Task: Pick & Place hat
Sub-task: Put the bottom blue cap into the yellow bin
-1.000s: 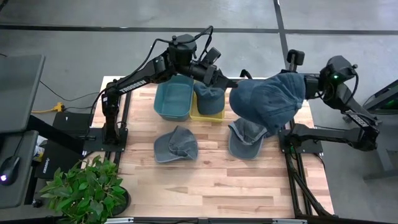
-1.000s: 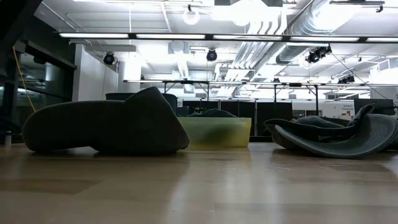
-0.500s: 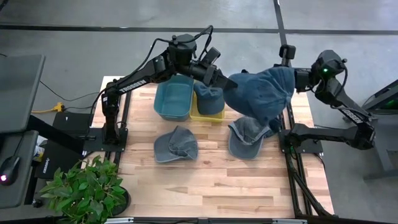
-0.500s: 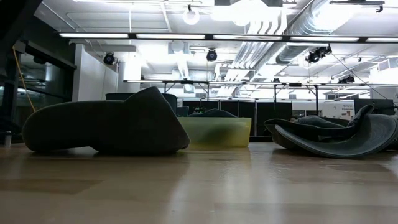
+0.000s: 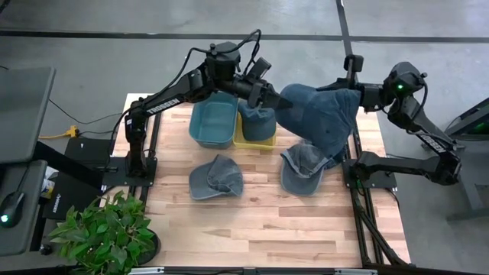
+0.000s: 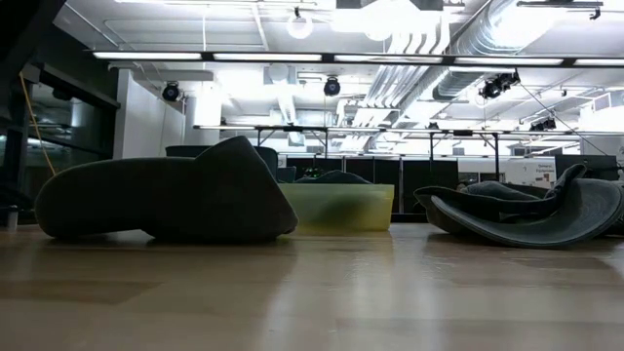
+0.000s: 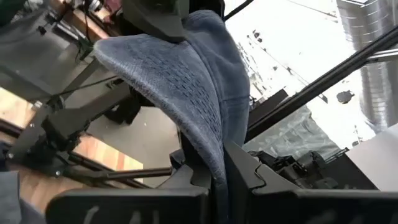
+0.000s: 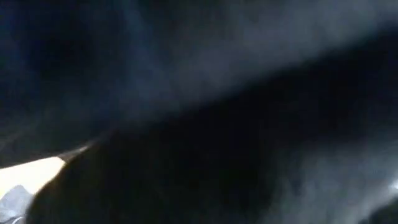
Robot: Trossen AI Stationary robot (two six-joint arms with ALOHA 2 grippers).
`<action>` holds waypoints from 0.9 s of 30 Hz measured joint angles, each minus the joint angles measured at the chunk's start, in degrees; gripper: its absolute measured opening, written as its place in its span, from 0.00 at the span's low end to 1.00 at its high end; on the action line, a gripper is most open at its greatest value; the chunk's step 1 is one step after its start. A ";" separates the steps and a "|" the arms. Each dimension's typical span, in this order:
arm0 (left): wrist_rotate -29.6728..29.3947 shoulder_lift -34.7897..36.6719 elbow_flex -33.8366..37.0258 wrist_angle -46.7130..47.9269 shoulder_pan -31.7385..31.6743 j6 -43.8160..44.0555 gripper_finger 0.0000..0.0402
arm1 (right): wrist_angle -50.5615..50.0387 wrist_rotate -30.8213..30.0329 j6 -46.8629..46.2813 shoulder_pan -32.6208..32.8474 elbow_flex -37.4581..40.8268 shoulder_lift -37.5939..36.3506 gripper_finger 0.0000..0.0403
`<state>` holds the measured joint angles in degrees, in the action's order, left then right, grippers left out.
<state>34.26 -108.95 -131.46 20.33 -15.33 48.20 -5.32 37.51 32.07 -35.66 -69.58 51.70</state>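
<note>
A blue denim hat point(image 5: 317, 114) hangs in the air above the table's far right part, stretched between both grippers. My left gripper point(image 5: 273, 97) is shut on the hat's left end, which shows as ribbed blue cloth point(image 7: 186, 74) in the left wrist view. My right gripper point(image 5: 357, 98) is shut on its right end. Dark cloth fills the right wrist view. Another hat point(image 5: 256, 118) lies in the yellow bin point(image 5: 267, 141). My left gripper pinches a fold of the hat's edge point(image 7: 210, 155) between its two fingers, coming level from the table's left. The hat is lifted clear and droops away from the fingers. My right gripper holds the hat's right end point(image 5: 348, 99), coming from the table's right. Cloth covers the place of contact, so which part it has cannot be told. The hat's body sags below the fingers, clear of the table.
A teal bin point(image 5: 214, 121) stands left of the yellow bin. One hat point(image 5: 216, 177) lies on the table's middle and another hat point(image 5: 303, 168) lies below the held one. A potted plant point(image 5: 107, 229) stands at the near left corner.
My right gripper has carried the hat toward the table's left and far edge. My left gripper has shut on the hat's left end. The hat now spans both grippers.
</note>
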 joint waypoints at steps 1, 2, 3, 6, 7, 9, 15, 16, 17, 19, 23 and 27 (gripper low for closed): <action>-0.43 0.00 0.00 -0.01 0.00 -0.30 0.02 | -0.12 -1.33 -0.97 0.00 0.00 0.00 0.05; -0.66 0.00 0.00 0.06 -0.04 -0.62 0.02 | -0.30 -2.61 -2.27 0.02 0.00 0.00 0.08; -1.02 0.00 0.00 0.16 -0.06 -1.17 0.02 | -0.47 -4.46 -3.76 0.02 0.00 -0.09 0.11; -2.17 0.00 0.00 0.27 -0.26 -1.96 0.02 | -0.72 -12.32 -8.67 0.04 0.02 -0.45 0.21; -2.53 0.00 0.00 0.27 -0.30 -2.17 0.02 | -0.81 -15.07 -10.57 0.04 0.04 -0.62 0.24; -3.12 -0.02 0.00 0.36 -0.31 -3.02 0.02 | -1.01 -21.75 -14.14 0.09 0.07 -1.17 0.31; -2.28 -0.04 0.00 1.48 0.04 -4.25 0.02 | -3.08 -42.40 -17.24 -0.47 0.07 -3.38 0.50; -2.94 -0.04 0.00 1.71 0.02 -4.77 0.01 | -3.16 -44.92 -17.20 -0.38 0.07 -3.74 0.52; -3.64 -0.04 0.00 1.94 0.02 -5.39 0.01 | -3.47 -47.17 -17.20 -0.37 0.07 -4.14 0.54; -5.37 -0.04 0.00 2.65 0.00 -6.66 0.01 | -3.92 -52.32 -17.37 -0.35 0.07 -4.80 0.57; -10.17 -0.07 0.00 2.99 -0.04 -9.56 0.01 | -4.93 -62.02 -22.17 -0.41 0.02 -6.45 0.58; -15.55 -0.07 0.00 3.88 -0.61 -14.19 0.01 | -9.31 -68.16 -28.99 -0.39 0.00 -8.45 0.59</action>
<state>18.71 -109.01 -131.46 24.21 -15.94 34.02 -14.63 -30.64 3.08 -36.05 -69.58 43.25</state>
